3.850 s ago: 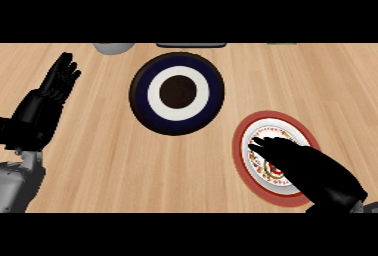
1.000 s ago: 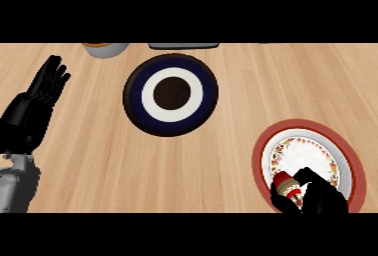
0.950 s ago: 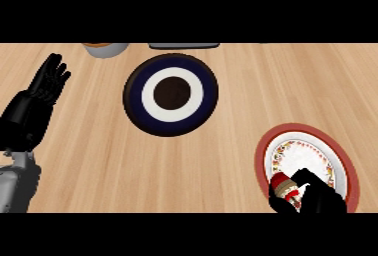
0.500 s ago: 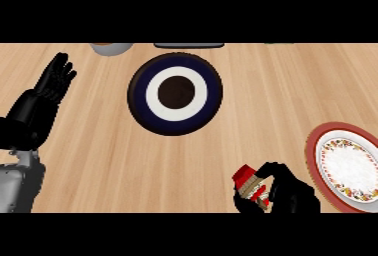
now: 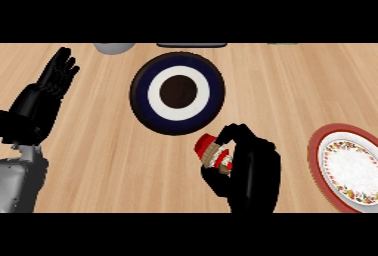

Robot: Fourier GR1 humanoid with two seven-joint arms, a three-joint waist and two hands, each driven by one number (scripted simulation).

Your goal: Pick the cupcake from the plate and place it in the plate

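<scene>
- Wooden counter (image 5: 96, 150) fills the view, pale, with grain running top to bottom.
- Dark blue plate (image 5: 177, 92) lies upper middle, with a white ring and a dark centre; nothing rests on it.
- Red-rimmed plate (image 5: 347, 167) sits at the right edge, partly cut off, its white middle ringed by a floral band and bare.
- Left hand (image 5: 40, 105) shows at the left edge, resting open with fingers straight and pointing up, touching nothing.
- Right hand (image 5: 247, 167) comes up from the lower edge, between the two plates and just below the blue one; its fingers and thumb are curled round the cupcake.
- Cupcake (image 5: 214, 152) is tilted in that grasp, red top toward the upper left, held above bare wood just off the blue plate's lower right rim and well apart from the red-rimmed plate.
- Grey bowl (image 5: 114, 47) and a dark flat thing (image 5: 192, 45) peek in at the top edge.
</scene>
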